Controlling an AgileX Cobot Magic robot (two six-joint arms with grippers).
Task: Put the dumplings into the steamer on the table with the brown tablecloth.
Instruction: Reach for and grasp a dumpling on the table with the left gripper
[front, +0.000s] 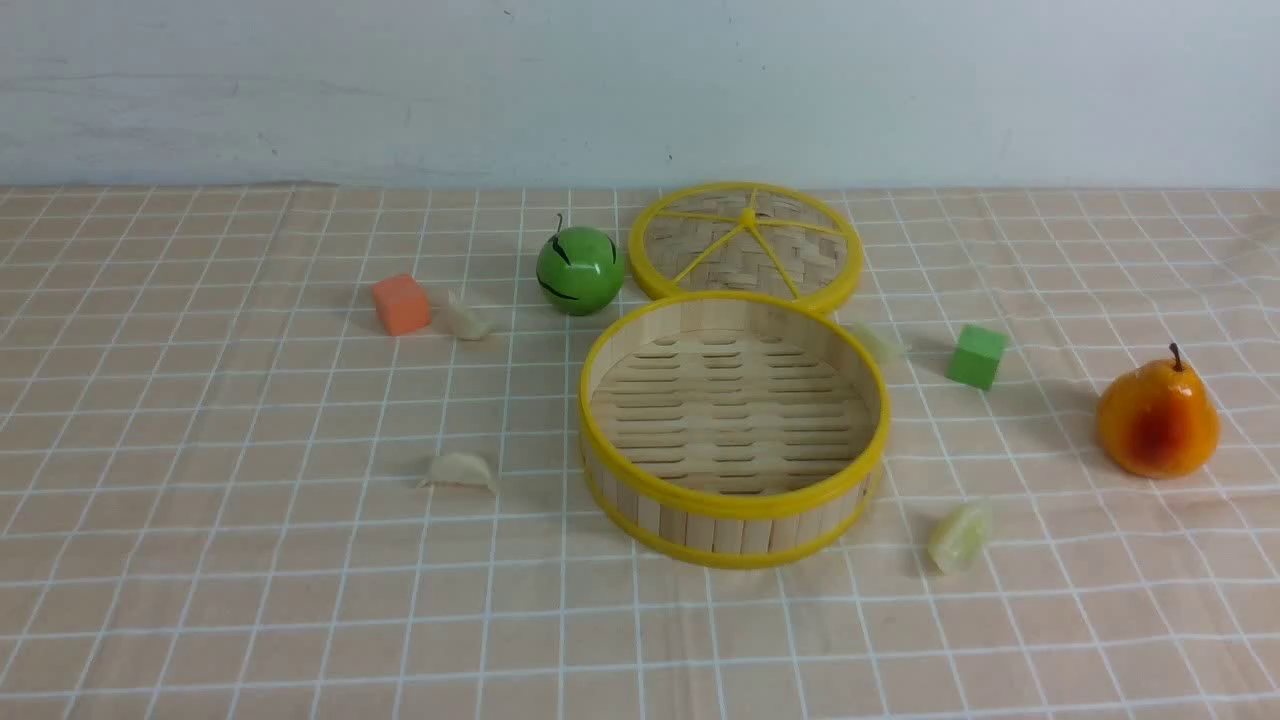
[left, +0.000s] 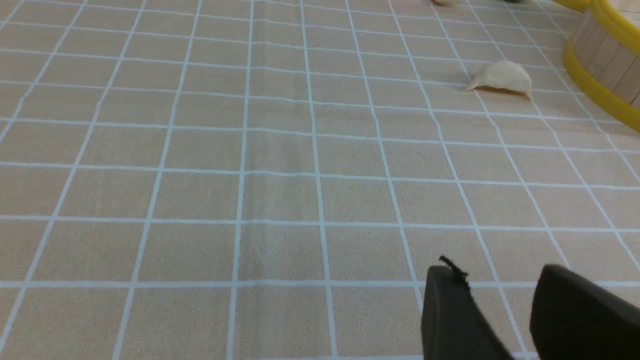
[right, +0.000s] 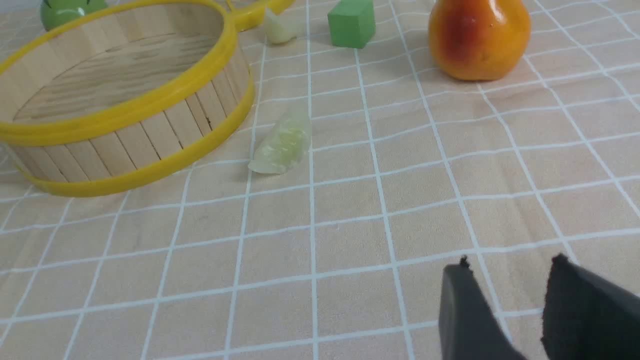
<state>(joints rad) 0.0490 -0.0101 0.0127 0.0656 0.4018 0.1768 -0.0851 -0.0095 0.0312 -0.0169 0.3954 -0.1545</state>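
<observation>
The steamer (front: 700, 525) stands empty in the middle of the brown tablecloth (front: 250, 600) that covers the table. Several dumplings lie around it: one front left (front: 460, 470), one back left (front: 467, 320), one back right (front: 880, 343), one front right (front: 960, 537). Neither arm shows in the front view. My left gripper (left: 497, 272) is open and empty above the cloth, well short of the front-left dumpling (left: 501, 77) and the steamer (left: 607, 65). My right gripper (right: 509, 265) is also open and empty, short of the front-right dumpling (right: 282, 145) beside the steamer (right: 150, 137).
The flat woven lid (front: 745, 245) lies just behind the steamer, with a green apple (front: 579, 268) to its left. An orange cube (front: 401, 304) sits by the back-left dumpling. A green cube (front: 976, 356) and an orange pear (front: 1158, 418) stand at the right.
</observation>
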